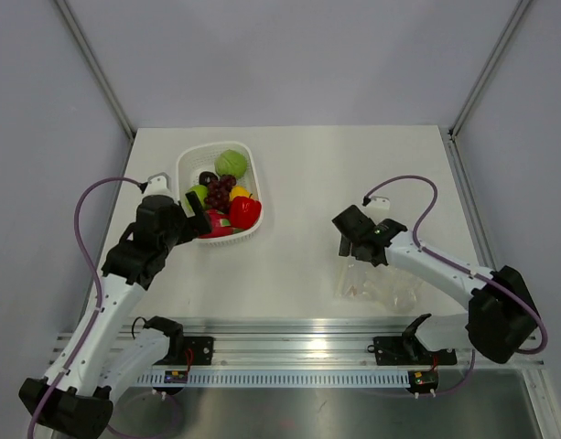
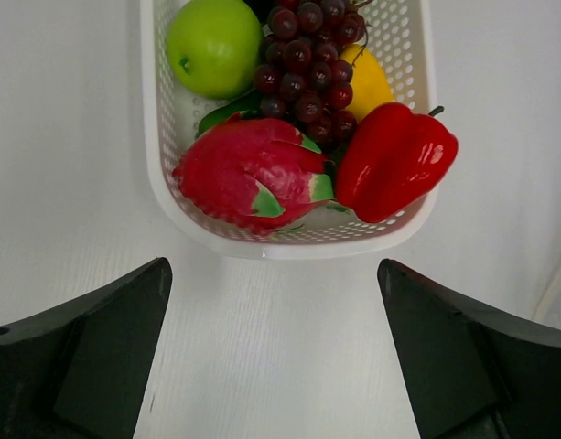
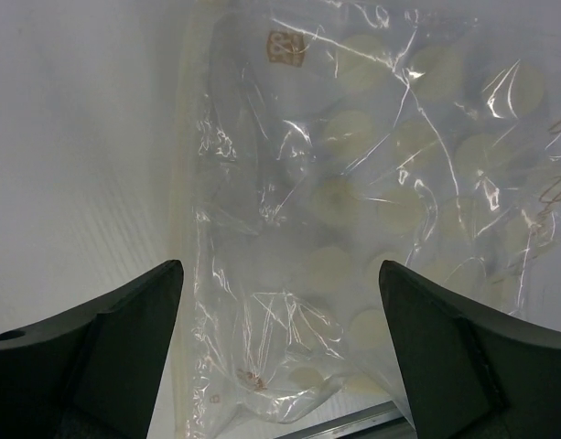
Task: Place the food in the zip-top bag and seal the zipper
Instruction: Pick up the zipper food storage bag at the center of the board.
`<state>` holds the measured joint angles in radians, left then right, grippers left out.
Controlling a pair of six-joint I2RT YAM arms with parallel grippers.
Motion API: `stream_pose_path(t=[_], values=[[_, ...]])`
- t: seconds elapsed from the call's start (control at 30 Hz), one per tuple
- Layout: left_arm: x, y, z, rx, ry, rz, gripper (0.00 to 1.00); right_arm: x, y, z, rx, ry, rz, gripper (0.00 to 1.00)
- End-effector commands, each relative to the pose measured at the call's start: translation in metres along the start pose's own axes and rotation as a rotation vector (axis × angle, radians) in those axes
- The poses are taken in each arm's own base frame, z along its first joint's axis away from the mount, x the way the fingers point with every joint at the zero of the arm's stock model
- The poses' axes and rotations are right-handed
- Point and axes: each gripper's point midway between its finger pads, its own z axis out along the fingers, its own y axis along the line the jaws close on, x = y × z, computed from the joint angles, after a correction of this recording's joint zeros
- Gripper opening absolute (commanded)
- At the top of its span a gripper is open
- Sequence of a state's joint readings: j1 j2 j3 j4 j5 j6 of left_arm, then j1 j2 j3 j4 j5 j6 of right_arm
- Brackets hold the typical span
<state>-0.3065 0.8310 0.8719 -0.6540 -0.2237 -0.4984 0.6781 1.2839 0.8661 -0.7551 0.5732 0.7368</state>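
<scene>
We look down on a white table [image 1: 307, 174] with pale grey walls [image 1: 289, 55] on three sides and a slanted metal post [image 1: 97, 64] at each far corner. A silver rail [image 1: 298, 349] runs along the near edge at 6 o'clock.

From the table's middle, the food sits at about 10 o'clock, piled in a white slotted basket [image 1: 183, 166] whose long axis runs roughly 12 to 6. In it we see a leafy green ball [image 1: 231, 163], a green apple [image 2: 213, 46], a dark grape bunch [image 2: 307, 64], a yellow piece [image 2: 372, 82], a pink dragon fruit [image 2: 239, 174] and a red pepper [image 2: 390, 160].

In the left wrist view the pepper's long axis runs from 7 to 1 o'clock with its stem at the 1 o'clock end. The dragon fruit lies 9 to 3.

The left gripper [image 2: 273, 293] hangs at the basket's near end with its jaws spread wide and nothing between them.

The zip-top bag [image 1: 381, 288] lies flat and crumpled at about 4 o'clock, near the rail and well apart from the basket. Its long axis runs 9 to 3 in the top view. In the right wrist view the zipper [image 3: 181, 183] is a pale strip along the bag's 9 o'clock edge, running 12 to 6. We cannot tell whether it is pressed closed.

The right gripper [image 3: 280, 283] hangs over the bag, released and grasping nothing.
</scene>
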Motion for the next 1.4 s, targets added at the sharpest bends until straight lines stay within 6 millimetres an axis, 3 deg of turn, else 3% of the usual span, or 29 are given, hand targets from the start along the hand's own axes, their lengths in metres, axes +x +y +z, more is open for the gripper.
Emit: stream_pose_path(t=[0.0,0.2,0.5,0.57,0.83,0.93,1.0,1.03,1.13,1.23,1.37], values=[[-0.009,-0.023,-0.007,0.124,-0.045,-0.04,0.99,0.005,0.006,0.004,0.031,0.046,-0.008,0.95],[0.007,-0.025,-0.001,0.121,0.052,0.027,0.99,0.011,0.024,0.012,-0.022,0.088,-0.048,0.88],[0.01,-0.031,-0.002,0.153,0.055,0.031,0.99,0.009,0.044,0.025,-0.031,0.099,-0.077,0.87],[0.012,-0.032,-0.001,0.156,0.069,0.032,0.99,0.012,0.04,0.033,0.025,0.112,-0.08,0.82],[0.021,-0.031,0.002,0.154,0.101,0.048,0.99,0.011,0.036,0.039,0.067,0.092,-0.056,0.48],[0.023,-0.032,0.002,0.164,0.11,0.049,0.99,0.011,0.036,0.037,0.065,0.091,-0.048,0.26],[0.024,-0.035,0.002,0.171,0.113,0.05,0.99,0.01,0.037,0.034,0.052,0.089,-0.041,0.03],[0.026,-0.036,0.002,0.179,0.119,0.053,0.99,0.011,0.038,0.033,0.042,0.095,-0.038,0.0],[0.031,-0.049,-0.002,0.235,0.139,0.062,0.99,0.006,0.048,0.022,-0.057,0.081,-0.03,0.0],[0.035,-0.076,-0.01,0.367,0.166,0.047,0.99,0.0,0.07,0.004,-0.237,0.066,-0.021,0.0],[0.04,-0.126,-0.029,0.606,0.206,0.008,0.99,-0.009,0.099,-0.028,-0.486,0.037,-0.01,0.0]])
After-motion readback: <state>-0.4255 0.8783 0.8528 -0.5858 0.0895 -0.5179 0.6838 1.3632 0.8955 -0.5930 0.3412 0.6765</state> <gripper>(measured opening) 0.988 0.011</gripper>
